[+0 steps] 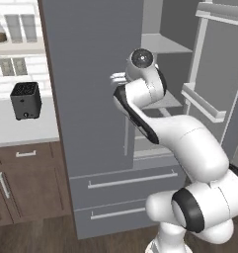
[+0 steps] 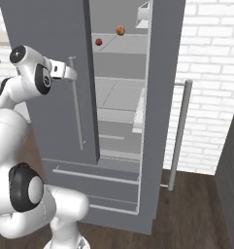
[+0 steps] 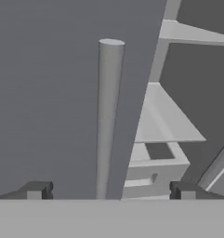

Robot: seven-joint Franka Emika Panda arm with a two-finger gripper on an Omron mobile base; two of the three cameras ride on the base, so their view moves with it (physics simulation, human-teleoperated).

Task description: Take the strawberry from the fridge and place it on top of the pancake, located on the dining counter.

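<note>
Hovering released by the left door handle (image 3: 108,121), the tool (image 3: 108,191) faces the fridge (image 2: 50,44); its right door stands open, exposing the strawberry (image 2: 98,42) on an upper shelf.

arm: raised, elbow bent, wrist level
gripper (image 3: 108,193): jaws spread wide
between jaws: handle bar, touching neither tip

This is a kitchen in a home. A big grey fridge (image 1: 98,113) stands with one door open. Left of the fridge are brown wood cabinets (image 1: 26,180), a white counter (image 1: 19,127) and a black toaster (image 1: 25,100). White brick wall (image 2: 210,82) is right of the fridge.
</note>
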